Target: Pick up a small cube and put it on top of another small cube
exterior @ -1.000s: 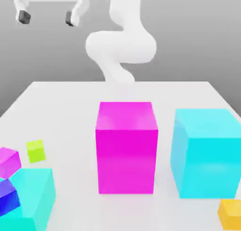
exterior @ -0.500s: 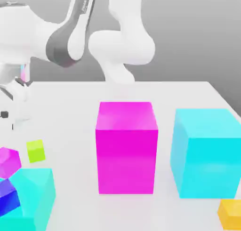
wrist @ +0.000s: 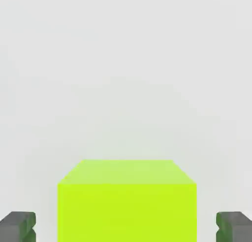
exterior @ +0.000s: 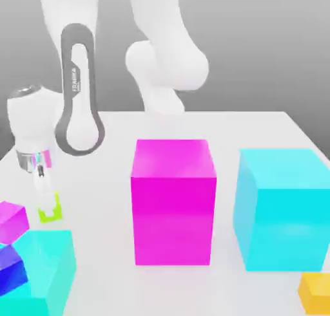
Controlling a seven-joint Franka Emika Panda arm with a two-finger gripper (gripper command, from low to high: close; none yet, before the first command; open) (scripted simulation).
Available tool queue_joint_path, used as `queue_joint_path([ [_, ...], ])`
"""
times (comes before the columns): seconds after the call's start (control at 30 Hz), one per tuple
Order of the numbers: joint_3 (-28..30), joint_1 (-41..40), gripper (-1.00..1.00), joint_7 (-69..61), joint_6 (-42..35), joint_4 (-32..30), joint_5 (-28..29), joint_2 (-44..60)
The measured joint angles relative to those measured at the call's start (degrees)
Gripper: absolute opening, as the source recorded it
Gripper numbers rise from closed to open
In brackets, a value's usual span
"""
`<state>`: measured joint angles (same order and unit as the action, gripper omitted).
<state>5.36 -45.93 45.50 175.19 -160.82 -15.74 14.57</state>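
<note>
Since lime cube point(wrist: 127, 211), exterior view's left of magenta block point(exterior: 173, 219), looks light, stiff, slick, grip opposite flat sides squarely; pincer point(wrist: 126, 227) released, astride.

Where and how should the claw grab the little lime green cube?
Best pinch the lime green cube from above, across two opposite flat sides: it sits flat on the table, and the claw hangs over it with one fingertip beyond each side, edges looking squarely lined up.

The cube point(wrist: 127, 211) was plain lime yellow-green, glossy and small. It sat upright on the surface point(exterior: 109, 179), near the exterior view's left edge.
</note>
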Motion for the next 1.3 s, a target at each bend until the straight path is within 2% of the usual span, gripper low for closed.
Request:
queue_joint_path([
  [0.13, -0.77, -0.59, -1.00, -0.45, 0.64, 0.19, -0.58, 0.84],
  [0.2, 0.90, 0.77, -1.00, 0.67, -0.91, -0.22, 0.74, -1.10],
  [0.33, 6.81, 4.59, -1.00, 6.87, -6.87, -1.80, 9.10, -8.77],
  [0.4, 7.08, 3.42, -1.00, 10.10, -10.20, -2.55, 13.73, -12.91],
  [0.43, 6.77, 3.18, -1.00, 9.98, -11.72, -1.91, 13.94, -13.42],
  [0.9, -2.48, 12.55, -1.00, 4.01, -32.28, 8.99, 7.28, -7.01],
  [1.03, -8.22, 19.94, -1.00, 9.66, -34.58, 14.59, 10.78, -4.27],
  [1.3, -18.12, 35.95, -1.00, 22.55, -33.70, 23.17, 18.77, -0.82],
])
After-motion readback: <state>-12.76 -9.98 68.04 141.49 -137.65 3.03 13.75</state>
